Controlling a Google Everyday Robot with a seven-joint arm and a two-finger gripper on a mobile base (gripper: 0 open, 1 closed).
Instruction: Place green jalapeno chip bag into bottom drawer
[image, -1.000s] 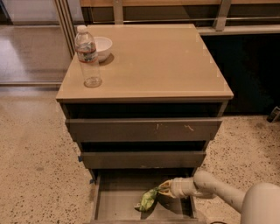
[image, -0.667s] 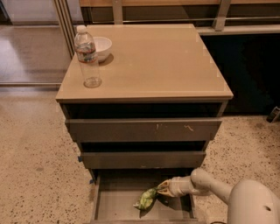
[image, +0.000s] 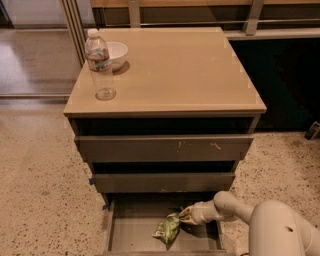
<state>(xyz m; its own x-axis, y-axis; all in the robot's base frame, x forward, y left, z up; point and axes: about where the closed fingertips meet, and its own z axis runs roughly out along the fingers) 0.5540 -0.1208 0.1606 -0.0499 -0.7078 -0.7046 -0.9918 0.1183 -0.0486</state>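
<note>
Shiny green foil is seen crumpled on the flat grey floor of the bottom drawer (image: 134, 235). The green jalapeno chip bag (image: 167, 228) is laid near the middle, with bare floor left beside it. The claw (image: 187, 215) is placed right at the bag's upper right corner. The claw is partly open. A clear plastic water bottle (image: 99, 65) and a round white bowl (image: 116, 52) are set on the smooth tan top of the chest of drawers (image: 175, 75).

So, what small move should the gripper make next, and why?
Probably release the small glossy green chip bag and draw back. The bag already seems to lie on the grey floor of the open bottom drawer, with the gripper at its top end.
</note>
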